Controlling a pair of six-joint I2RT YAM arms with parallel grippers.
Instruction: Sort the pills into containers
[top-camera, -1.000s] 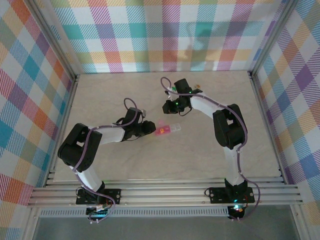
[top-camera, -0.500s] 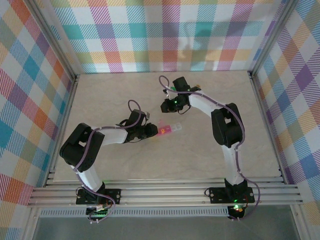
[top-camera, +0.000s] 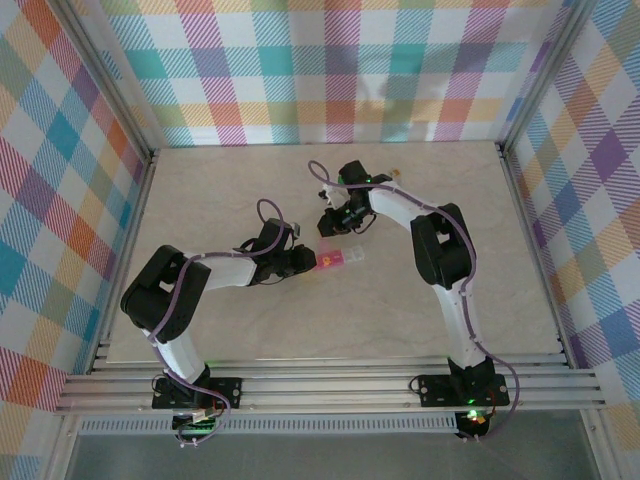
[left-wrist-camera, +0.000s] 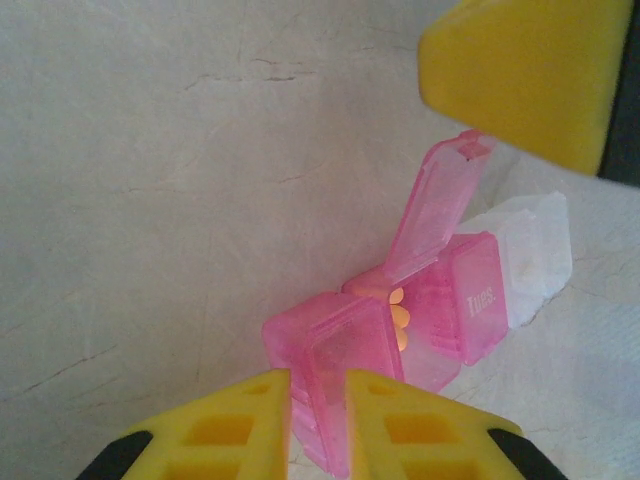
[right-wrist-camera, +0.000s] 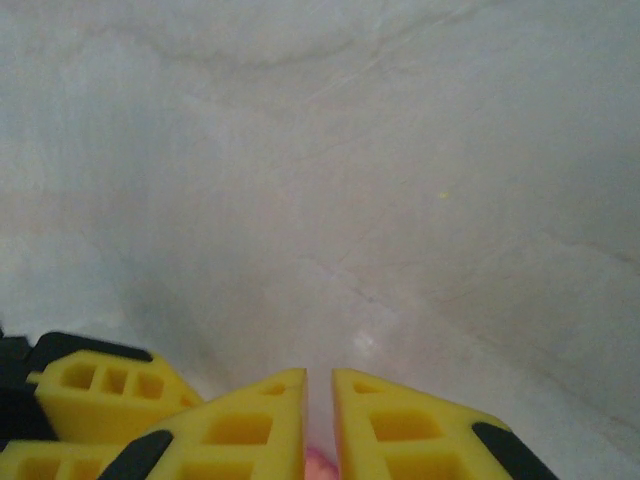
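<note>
1. The left claw (left-wrist-camera: 318, 382) is closed. Pink plastic shows in the thin slit between its fingertips, so it seems to be pinching the near end of the containers (left-wrist-camera: 335, 350).
2. Just ahead of that claw the containers run away to the right across the table (left-wrist-camera: 150, 150). The pink compartments are nearest and the clear ones (left-wrist-camera: 530, 245) lie beyond.
3. One pink compartment a short way past the fingertips is open, with small orange pills (left-wrist-camera: 398, 318) inside. Its lid (left-wrist-camera: 435, 205) stands up, leaning away from the claw.
4. Beyond and above the lid hangs the right claw (right-wrist-camera: 320, 375), its fingers drawn nearly together. A pinkish speck sits low in the slit, but I cannot tell whether it is a pill.
5. Risks:
   - The left claw's hold is thin and at one end. A nudge at the far end could swing the containers round or pop them free.
   - The right claw is close over the raised lid. Coming down off line, it could knock the lid shut or tip the containers and spill the pills.
   - A pill released too high could bounce off the lid onto the table.
</note>
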